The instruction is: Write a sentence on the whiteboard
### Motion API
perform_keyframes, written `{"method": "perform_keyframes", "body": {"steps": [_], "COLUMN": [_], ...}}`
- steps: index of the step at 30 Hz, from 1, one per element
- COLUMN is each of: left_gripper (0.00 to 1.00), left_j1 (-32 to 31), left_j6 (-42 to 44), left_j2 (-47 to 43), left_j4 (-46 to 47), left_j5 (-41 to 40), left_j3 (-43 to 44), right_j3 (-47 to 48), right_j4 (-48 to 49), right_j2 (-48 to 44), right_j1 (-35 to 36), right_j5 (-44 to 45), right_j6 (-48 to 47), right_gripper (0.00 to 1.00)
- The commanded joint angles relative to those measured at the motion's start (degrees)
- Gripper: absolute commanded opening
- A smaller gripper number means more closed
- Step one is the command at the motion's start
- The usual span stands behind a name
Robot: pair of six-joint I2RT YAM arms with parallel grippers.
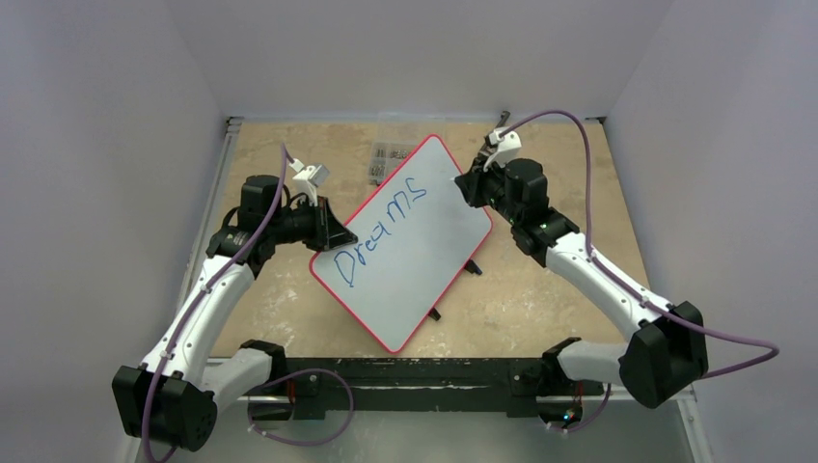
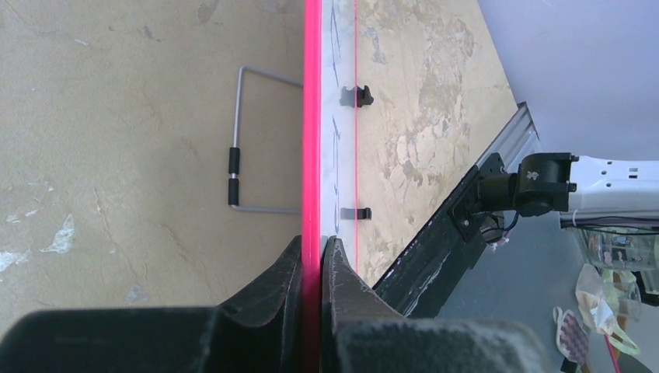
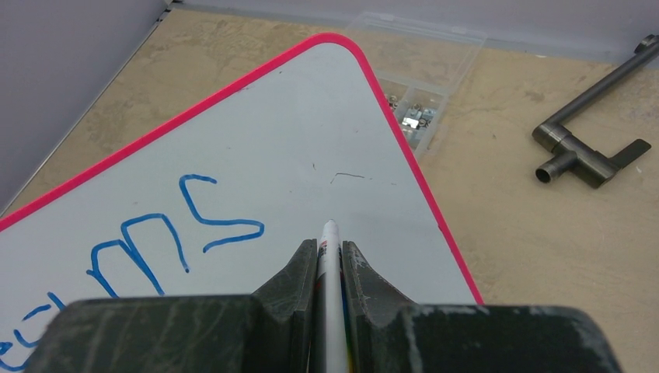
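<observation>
Over the whiteboard (image 1: 415, 251) (reading "Dreams" (image 1: 381, 231)), right pincer (image 3: 329, 256) grips a marker (image 3: 329, 264); left pincer (image 2: 312, 256) clamps its rim.

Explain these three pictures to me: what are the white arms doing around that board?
Two robot arms sit at a table's near edge. One picture looks down from above; the other two come from cameras on each wrist. The left hand is shut on the red rim of the whiteboard, steadying it. The right hand is shut on a marker, tip near the board. So far "Dreams" stands in blue. On the table also lie a clear parts box and a metal handle.
</observation>
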Motion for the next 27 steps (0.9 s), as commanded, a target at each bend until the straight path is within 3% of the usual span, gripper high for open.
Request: {"method": "perform_keyframes", "body": {"steps": [1, 22, 27], "left_gripper": [0.0, 0.0, 0.0], "left_j1": [-0.4, -0.5, -0.5], "left_j6": [8.2, 7.9, 8.0], "left_j2": [-0.4, 0.4, 0.3], "left_j4": [0.2, 0.6, 0.5], "left_j5": [-4.9, -4.2, -4.5], "left_j3": [-1.1, -1.3, -1.2], "right_j3": [2.8, 2.8, 3.4], "right_j4": [2.9, 3.8, 4.4], "right_j2": [-0.2, 1.5, 2.0], "right_j1": [-0.4, -0.6, -0.6], "right_j5": [-1.4, -2.2, -7.0], "right_j6": [0.7, 0.3, -0.1], "right_gripper": [0.0, 0.0, 0.0]}}
